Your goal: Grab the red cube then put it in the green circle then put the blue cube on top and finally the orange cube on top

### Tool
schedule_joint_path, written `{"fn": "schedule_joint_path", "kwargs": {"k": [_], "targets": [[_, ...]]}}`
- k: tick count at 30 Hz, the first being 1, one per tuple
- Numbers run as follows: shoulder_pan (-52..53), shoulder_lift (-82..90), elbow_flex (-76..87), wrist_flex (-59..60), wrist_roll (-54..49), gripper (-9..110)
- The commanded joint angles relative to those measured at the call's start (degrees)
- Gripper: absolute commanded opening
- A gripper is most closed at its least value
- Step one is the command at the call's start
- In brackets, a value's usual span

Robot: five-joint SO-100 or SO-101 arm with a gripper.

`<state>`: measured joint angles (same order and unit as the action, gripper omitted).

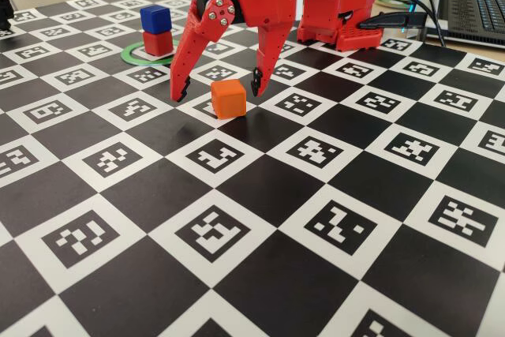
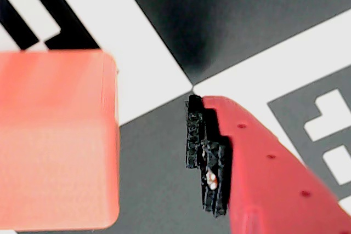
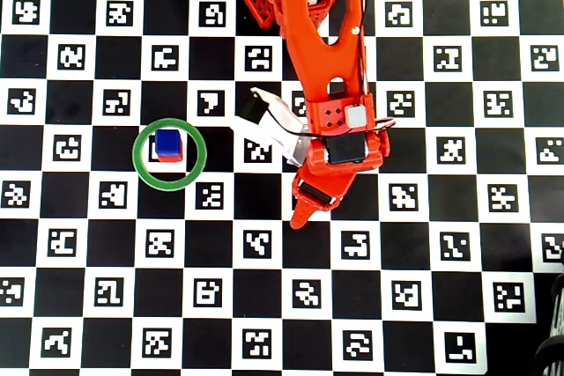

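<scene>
With the blue cube [image 1: 155, 18] stacked on the red cube [image 1: 158, 43] inside the green circle [image 3: 141, 167], the open hand [image 1: 217, 88] straddles the orange cube [image 1: 229, 98] on the bench, which it must next close on.

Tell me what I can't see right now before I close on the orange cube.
- Orange cube: hidden under the arm in the overhead view; cut off by the left edge in the wrist view.
- Gripper: the wrist view shows one finger only.
- Red cube: partly covered by the blue cube in the overhead view.
</scene>
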<state>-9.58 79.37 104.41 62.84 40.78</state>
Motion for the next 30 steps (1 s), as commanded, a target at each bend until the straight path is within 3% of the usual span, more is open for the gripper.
{"fn": "schedule_joint_path", "kwargs": {"k": [1,11,23,30], "targets": [[-0.4,1.4,-2.5,-1.5,1.1,46],[0.5,1.1,-2.1,-2.7,0.0,41],[2.8,1.7,0.0,-4.9,0.6,15],[3.4,2.3,1.8,-7.0,-1.8,9]]}}
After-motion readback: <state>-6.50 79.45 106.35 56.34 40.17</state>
